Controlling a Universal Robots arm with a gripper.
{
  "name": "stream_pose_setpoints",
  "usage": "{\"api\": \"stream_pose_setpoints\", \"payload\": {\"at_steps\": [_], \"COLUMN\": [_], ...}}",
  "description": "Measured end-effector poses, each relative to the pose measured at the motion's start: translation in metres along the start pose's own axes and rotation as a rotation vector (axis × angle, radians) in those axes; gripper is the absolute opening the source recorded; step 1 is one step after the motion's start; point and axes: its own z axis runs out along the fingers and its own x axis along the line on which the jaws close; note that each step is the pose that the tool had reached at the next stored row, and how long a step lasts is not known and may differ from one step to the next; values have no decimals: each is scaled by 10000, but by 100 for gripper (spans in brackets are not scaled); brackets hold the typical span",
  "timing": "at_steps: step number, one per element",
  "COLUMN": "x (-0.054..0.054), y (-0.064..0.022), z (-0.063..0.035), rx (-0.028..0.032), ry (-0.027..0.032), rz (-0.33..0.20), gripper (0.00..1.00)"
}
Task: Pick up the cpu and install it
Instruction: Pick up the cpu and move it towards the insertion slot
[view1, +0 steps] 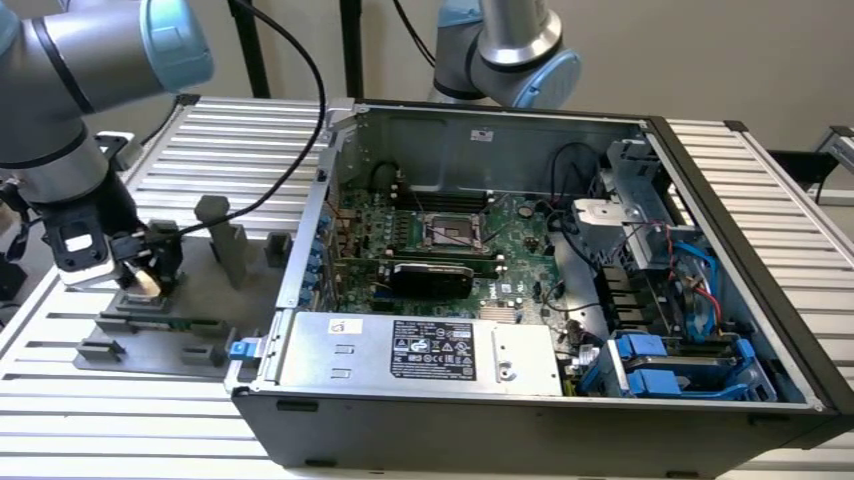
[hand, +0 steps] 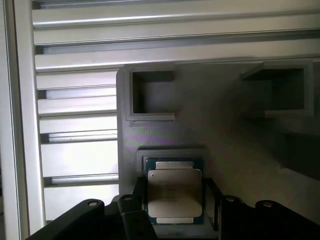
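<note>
The cpu (hand: 174, 192), a small square chip with a silvery top, lies at its pocket in the grey fixture plate (hand: 230, 150). My gripper (hand: 176, 207) reaches down over it, one dark finger (hand: 139, 195) against one edge and the other finger (hand: 214, 202) against the opposite edge, so the jaws are shut on the chip. In the exterior view the gripper (view1: 142, 272) is low over the fixture plate (view1: 174, 325) at that view's left, with a pale bit of the cpu (view1: 146, 284) between its tips. The black socket (view1: 454, 235) sits open on the motherboard (view1: 441, 245).
An open computer case (view1: 534, 400) fills the exterior view's middle and right, with a power supply (view1: 420, 350) at the front and blue cable bays (view1: 667, 365). Grey upright blocks (view1: 227, 240) stand on the fixture. A second arm's base (view1: 514, 50) rises behind the case.
</note>
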Motion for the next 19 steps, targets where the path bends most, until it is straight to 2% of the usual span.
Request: {"api": "stream_pose_setpoints", "payload": {"at_steps": [12,19], "x": [-10,-73], "y": [28,55], "z": [-543,-860], "rx": [0,0], "ry": [-1,-1], "rz": [0,-1], "gripper": [55,55]}}
